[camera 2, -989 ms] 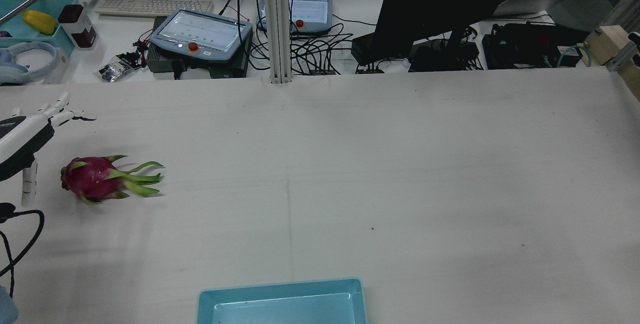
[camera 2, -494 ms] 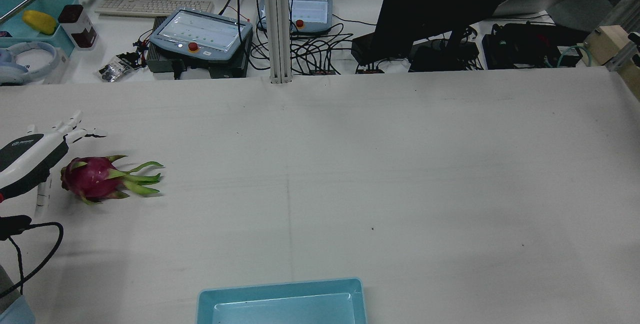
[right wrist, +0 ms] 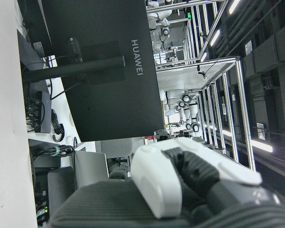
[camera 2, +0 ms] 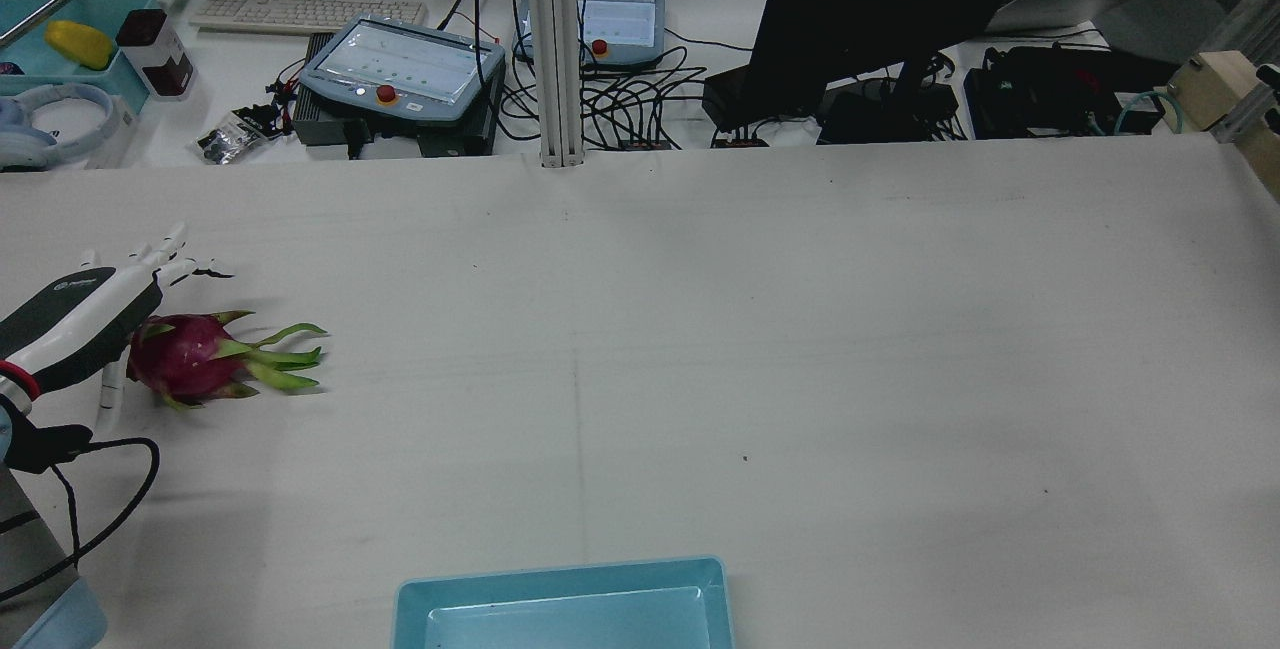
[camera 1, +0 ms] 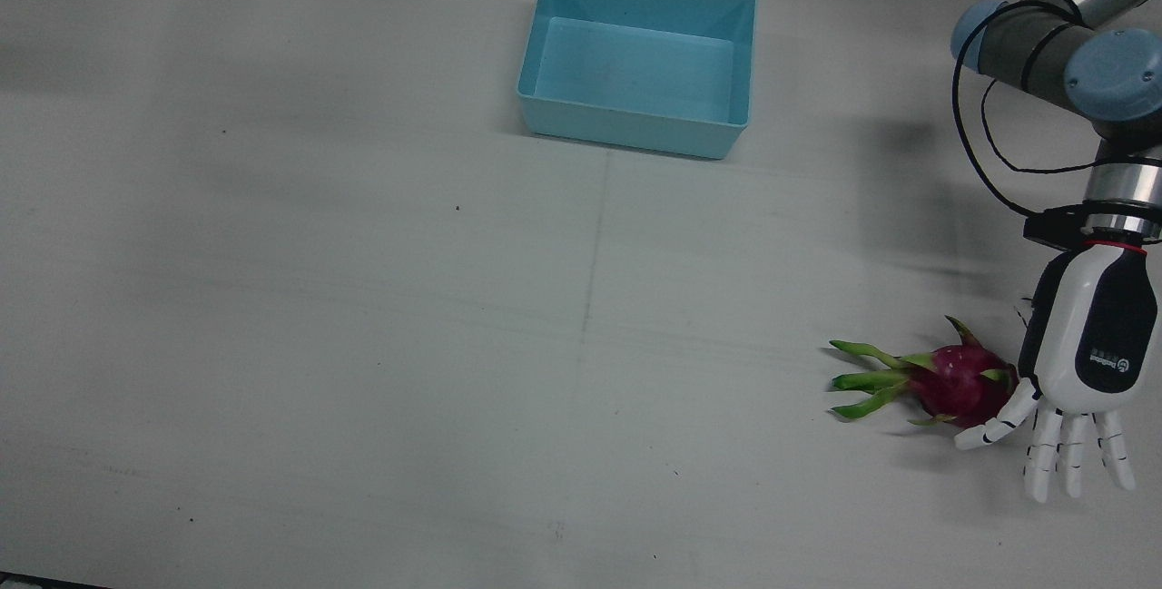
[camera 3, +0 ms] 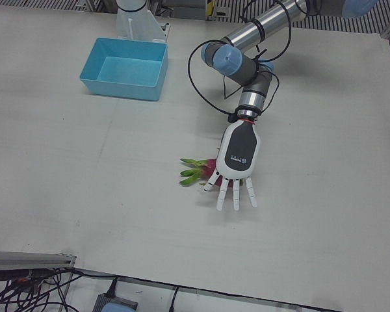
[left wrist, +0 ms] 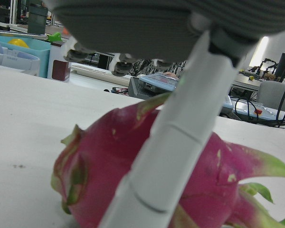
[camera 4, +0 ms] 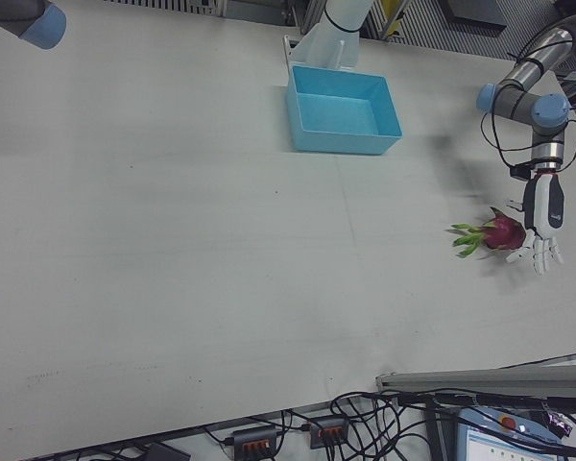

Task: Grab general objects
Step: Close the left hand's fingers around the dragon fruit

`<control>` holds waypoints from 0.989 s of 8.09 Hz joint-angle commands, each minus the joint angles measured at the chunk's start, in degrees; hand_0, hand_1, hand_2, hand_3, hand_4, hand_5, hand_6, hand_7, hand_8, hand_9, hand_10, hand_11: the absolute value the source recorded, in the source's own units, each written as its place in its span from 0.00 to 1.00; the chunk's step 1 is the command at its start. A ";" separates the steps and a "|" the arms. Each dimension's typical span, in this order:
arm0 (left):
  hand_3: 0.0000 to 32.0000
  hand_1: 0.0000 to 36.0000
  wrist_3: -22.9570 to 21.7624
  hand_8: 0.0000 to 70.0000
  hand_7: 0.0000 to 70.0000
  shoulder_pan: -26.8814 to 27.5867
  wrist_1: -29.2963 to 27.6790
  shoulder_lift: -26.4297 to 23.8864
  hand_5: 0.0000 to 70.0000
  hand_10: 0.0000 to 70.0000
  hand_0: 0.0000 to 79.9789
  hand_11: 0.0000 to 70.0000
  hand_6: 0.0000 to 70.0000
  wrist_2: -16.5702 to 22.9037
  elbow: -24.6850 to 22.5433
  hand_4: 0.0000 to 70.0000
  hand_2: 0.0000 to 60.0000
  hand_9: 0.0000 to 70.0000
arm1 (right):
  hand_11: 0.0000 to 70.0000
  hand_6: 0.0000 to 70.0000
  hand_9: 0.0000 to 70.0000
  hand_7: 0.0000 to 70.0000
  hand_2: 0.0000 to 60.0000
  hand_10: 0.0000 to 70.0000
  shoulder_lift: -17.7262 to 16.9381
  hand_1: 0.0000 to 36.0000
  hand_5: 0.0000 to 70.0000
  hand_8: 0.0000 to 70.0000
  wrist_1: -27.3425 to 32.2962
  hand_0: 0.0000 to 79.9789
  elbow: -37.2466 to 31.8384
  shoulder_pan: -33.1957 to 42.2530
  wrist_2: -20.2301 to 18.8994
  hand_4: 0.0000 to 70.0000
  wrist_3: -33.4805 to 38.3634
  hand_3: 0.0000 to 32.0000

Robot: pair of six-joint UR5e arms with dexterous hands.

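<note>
Fruit: dragon fruit (camera 1: 953,382), lying on its side on the table (camera 1: 363,344), well away from the bin (camera 1: 635,72); green tips pointing away from the left hand.
Fruit contact: resting on the table, not lifted; nothing closed round it.
Left hand: (camera 1: 1080,362) directly beside the fruit on the side away from the bin's half of the table, palm overlapping the fruit's rounded end in the front view.
Left hand state: spread wide, fingers (camera 1: 1067,453) straight and apart, holding nothing.
Thumb: one finger (left wrist: 171,142) crossing in front of the fruit (left wrist: 147,185) in the left hand view, very near its skin; touching or just clear cannot be told.
Height: judged low over the table and near fruit level, from the rear view's hand (camera 2: 85,314) sitting against the fruit (camera 2: 190,357).
Right hand: (right wrist: 190,185) seen only by its own camera, far from the fruit, facing a monitor; how far open cannot be told.
Bin: blue, empty, well apart from the fruit, near the pedestals.
Done: approach, judged nearly complete; hand brought alongside the fruit.
Left: fingers to wrap the fruit's body, then closing and lifting; grasp not yet begun.
Risk: round, smooth fruit likely to roll away from a one-sided push; leafy tips a poor hold.
</note>
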 commanded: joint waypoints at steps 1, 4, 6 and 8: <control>1.00 0.99 -0.01 0.12 0.03 0.04 0.45 -2.35 0.37 0.00 1.00 0.00 0.00 0.03 2.63 0.00 0.01 0.00 | 0.00 0.00 0.00 0.00 0.00 0.00 0.00 0.00 0.00 0.00 0.00 0.00 0.00 -0.04 0.06 0.00 0.00 0.00; 1.00 0.97 -0.01 0.12 0.03 0.13 -0.16 -1.65 0.36 0.00 1.00 0.00 0.00 -0.06 3.33 0.00 0.01 0.00 | 0.00 0.00 0.00 0.00 0.00 0.00 0.00 0.00 0.00 0.00 0.00 0.00 0.00 -0.04 -0.02 0.00 0.00 0.00; 1.00 0.96 0.08 0.12 0.02 0.13 -0.25 -1.65 0.35 0.00 1.00 0.00 0.00 -0.06 3.50 0.00 0.01 0.00 | 0.00 0.00 0.00 0.00 0.00 0.00 0.00 0.00 0.00 0.00 0.00 0.00 0.00 -0.04 0.06 0.00 0.00 0.00; 1.00 0.96 -0.01 0.13 0.04 2.13 -0.60 -1.65 0.37 0.00 1.00 0.00 0.00 -0.06 4.56 0.00 0.03 0.00 | 0.00 0.00 0.00 0.00 0.00 0.00 0.00 0.00 0.00 0.00 0.00 0.00 0.00 0.05 -0.02 0.00 0.00 0.00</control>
